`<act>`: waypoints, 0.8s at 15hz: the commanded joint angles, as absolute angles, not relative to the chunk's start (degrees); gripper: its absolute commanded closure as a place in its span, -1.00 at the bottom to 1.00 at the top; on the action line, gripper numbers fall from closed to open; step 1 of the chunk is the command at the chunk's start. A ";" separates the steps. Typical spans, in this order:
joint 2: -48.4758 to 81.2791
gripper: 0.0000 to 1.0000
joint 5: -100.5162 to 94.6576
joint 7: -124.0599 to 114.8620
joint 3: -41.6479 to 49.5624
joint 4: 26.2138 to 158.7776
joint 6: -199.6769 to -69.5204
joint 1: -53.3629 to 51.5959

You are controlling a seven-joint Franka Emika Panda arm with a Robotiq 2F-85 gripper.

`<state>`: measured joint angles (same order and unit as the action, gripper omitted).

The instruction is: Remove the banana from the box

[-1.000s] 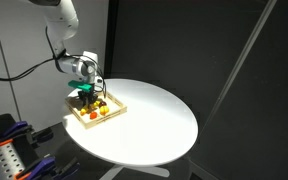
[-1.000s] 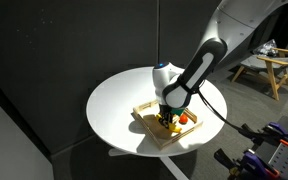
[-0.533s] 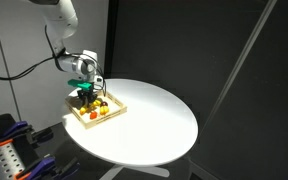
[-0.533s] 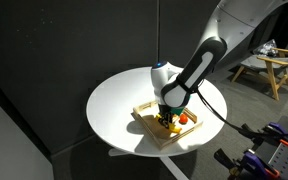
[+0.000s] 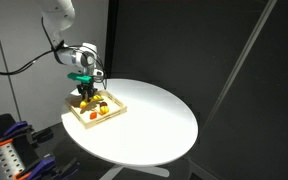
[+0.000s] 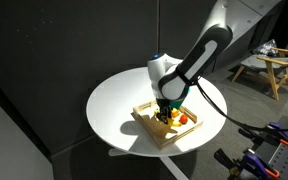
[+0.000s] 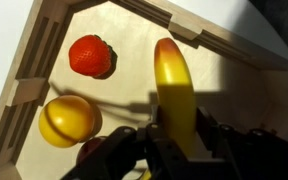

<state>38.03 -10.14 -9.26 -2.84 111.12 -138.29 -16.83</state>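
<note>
Operator: Banana [image 7: 173, 80] location?

Observer: Wrist view puts it inside the box [image 7: 42, 52], lying lengthwise, with its far tip toward one side of the rim. Its shadow falls on the pale floor to its right. Cannot tell whether it touches the floor.

Operator: Jaws?

Observer: Narrow. The gripper [image 7: 182, 138] has its fingers [image 7: 152, 142] pressed against both sides of the banana's near end.

Operator: Other contents?

Observer: A red strawberry [image 7: 90, 55] lies left of the banana, apart from it. A round yellow fruit [image 7: 66, 120] sits nearer, close to the left rim.

Operator: Wider scene?

Observer: In both exterior views the gripper [image 5: 87, 93] points down over the box [image 5: 107, 116], which sits close to the edge of the round white table [image 5: 154, 125]. Same arrangement from the opposite side: gripper [image 6: 165, 110], box [image 6: 148, 130], table [image 6: 114, 105]. The banana is small but can be picked out there.
</note>
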 commanded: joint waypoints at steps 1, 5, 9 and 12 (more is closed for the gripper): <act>33.95 0.72 -10.76 -8.37 -2.97 112.30 -133.99 -16.63; 30.32 0.72 -10.84 -7.80 -3.16 113.78 -131.08 -15.85; 26.32 0.72 -10.76 -6.99 -3.27 116.32 -130.37 -14.66; 22.87 0.72 -10.41 -5.71 -3.40 119.12 -130.21 -13.20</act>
<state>27.93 -10.14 -7.63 -2.83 115.02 -131.02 -15.10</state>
